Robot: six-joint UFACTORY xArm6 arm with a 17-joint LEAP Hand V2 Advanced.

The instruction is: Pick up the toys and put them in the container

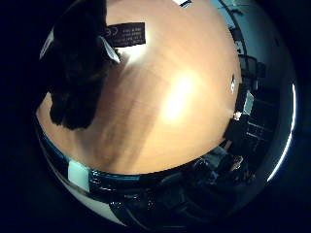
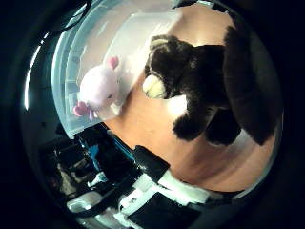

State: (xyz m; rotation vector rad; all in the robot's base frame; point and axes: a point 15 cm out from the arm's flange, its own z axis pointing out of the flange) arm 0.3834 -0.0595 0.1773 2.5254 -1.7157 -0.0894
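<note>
A dark brown plush toy [image 2: 195, 81] with a pale snout fills much of the right thumb side palm view, close to the palm. My right hand [image 2: 250, 81] is near its body, and white and black hand parts [image 2: 143, 181] show at the view's edge. The toy's dark limbs [image 1: 78, 73] and a black tag [image 1: 126, 36] rest on the wooden table [image 1: 175, 107] in the right little finger side palm view. A pink and white plush toy [image 2: 98, 88] lies at the wall of a clear plastic container [image 2: 71, 57] beside the brown toy.
The table's edge [image 1: 126, 173] runs near the hand. Beyond it are dark room furniture and equipment [image 1: 243, 107]. Dark clutter [image 2: 76, 167] lies below the container's side.
</note>
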